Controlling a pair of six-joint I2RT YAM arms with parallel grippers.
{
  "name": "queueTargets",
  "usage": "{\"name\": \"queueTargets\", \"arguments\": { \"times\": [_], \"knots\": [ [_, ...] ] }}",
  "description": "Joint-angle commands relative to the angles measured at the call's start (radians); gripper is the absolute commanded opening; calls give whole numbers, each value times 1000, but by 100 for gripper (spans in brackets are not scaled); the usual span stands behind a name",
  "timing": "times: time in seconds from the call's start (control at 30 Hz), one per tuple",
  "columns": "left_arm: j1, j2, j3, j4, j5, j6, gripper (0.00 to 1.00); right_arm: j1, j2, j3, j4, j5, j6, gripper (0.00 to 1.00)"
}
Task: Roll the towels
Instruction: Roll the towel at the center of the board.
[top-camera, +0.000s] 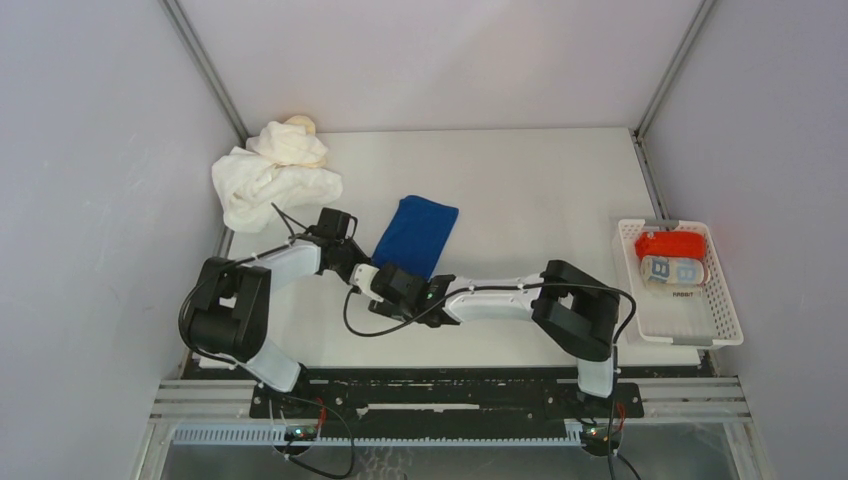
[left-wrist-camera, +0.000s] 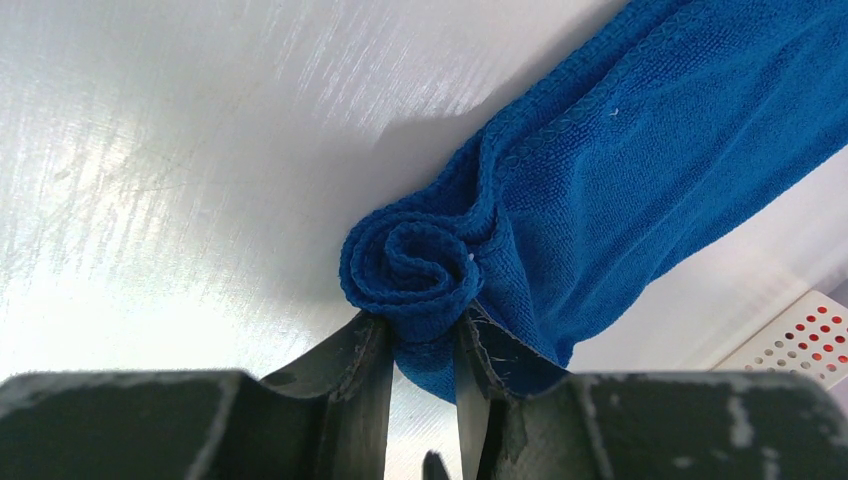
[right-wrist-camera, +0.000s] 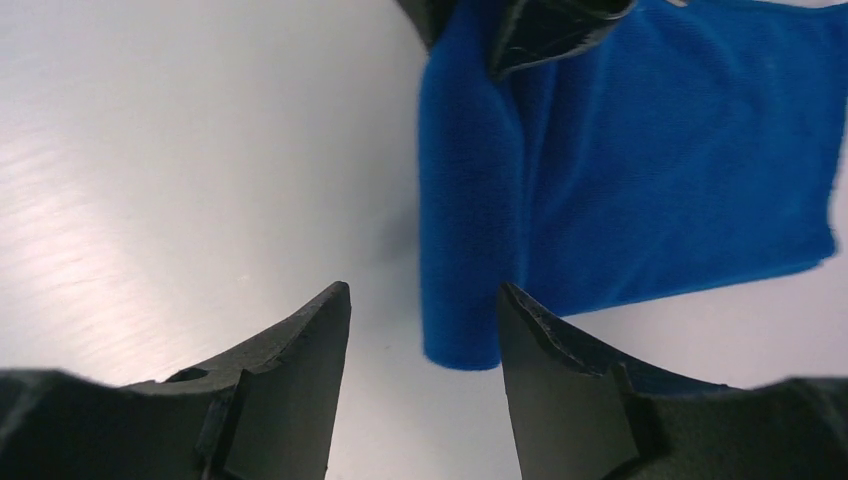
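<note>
The blue towel (left-wrist-camera: 620, 170) has one end seemingly coiled.

Wide bare table (top-camera: 545, 185) beyond and to the right of the blue towel (top-camera: 418, 234), with easy passage there. The towel's near end is crowded: left gripper (left-wrist-camera: 420, 322) and right gripper (right-wrist-camera: 423, 290) meet nose to nose, and their arms span the near strip. A heap of white towels (top-camera: 275, 178) blocks the far-left corner. The basket (top-camera: 728, 318) lines the right edge. Enclosure walls (top-camera: 90, 150) hem in left, back and right.
</note>
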Motion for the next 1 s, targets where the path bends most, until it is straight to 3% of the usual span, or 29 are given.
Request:
{"name": "queueTargets", "arguments": {
  "times": [0.0,0.8,0.97],
  "knots": [
    [-4,46,-3,-58,-42,45,31,21,37,2,89,190,-110,56],
    [-3,54,8,-71,-39,54,31,105,169,-18,120,337,-217,53],
    [-3,58,12,-73,-36,56,32,74,198,-6,79,328,-187,46]
  ]
}}
